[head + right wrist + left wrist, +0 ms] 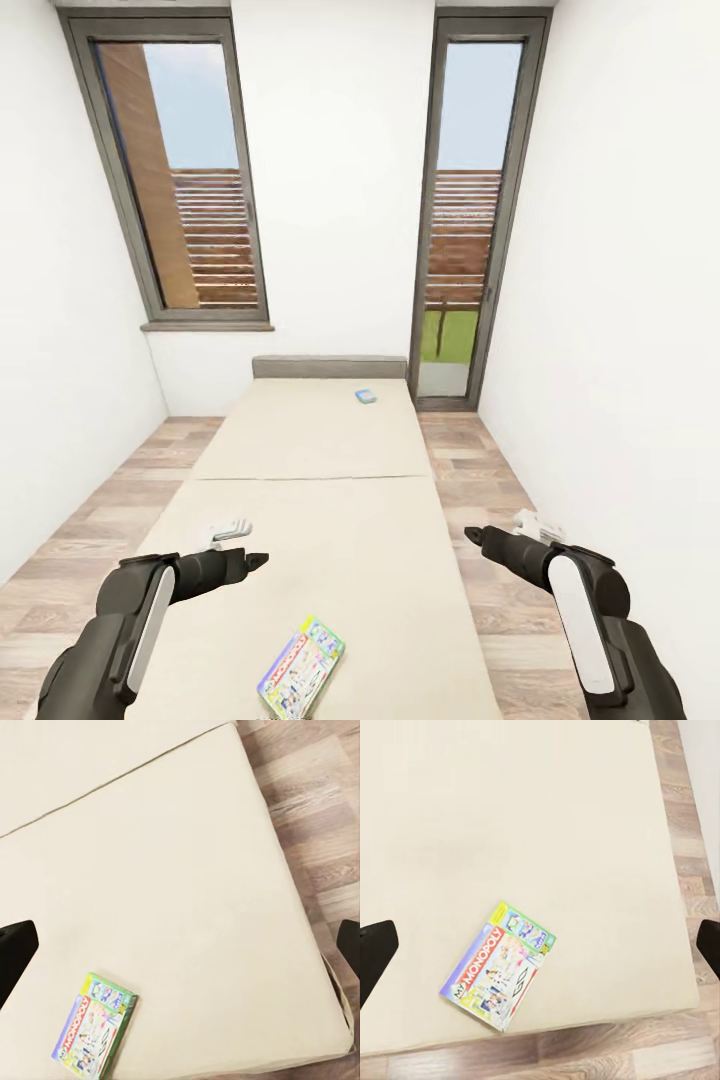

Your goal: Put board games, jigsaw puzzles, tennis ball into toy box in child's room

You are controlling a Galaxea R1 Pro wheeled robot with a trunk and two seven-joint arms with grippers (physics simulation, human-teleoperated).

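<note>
Beige bed (330, 480) carries two board games (301, 668), the far one (366, 396) blurry.

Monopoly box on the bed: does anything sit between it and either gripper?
Nothing visible does. The Monopoly box lies flat on bare mattress of the bed, with the left gripper and right gripper both open above it.

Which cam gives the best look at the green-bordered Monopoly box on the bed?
Left wrist view: green-bordered Monopoly box is whole, largest, lettering readable. Right wrist view shows it smaller and cut at the frame edge. Head view clips it at the bottom.
</note>
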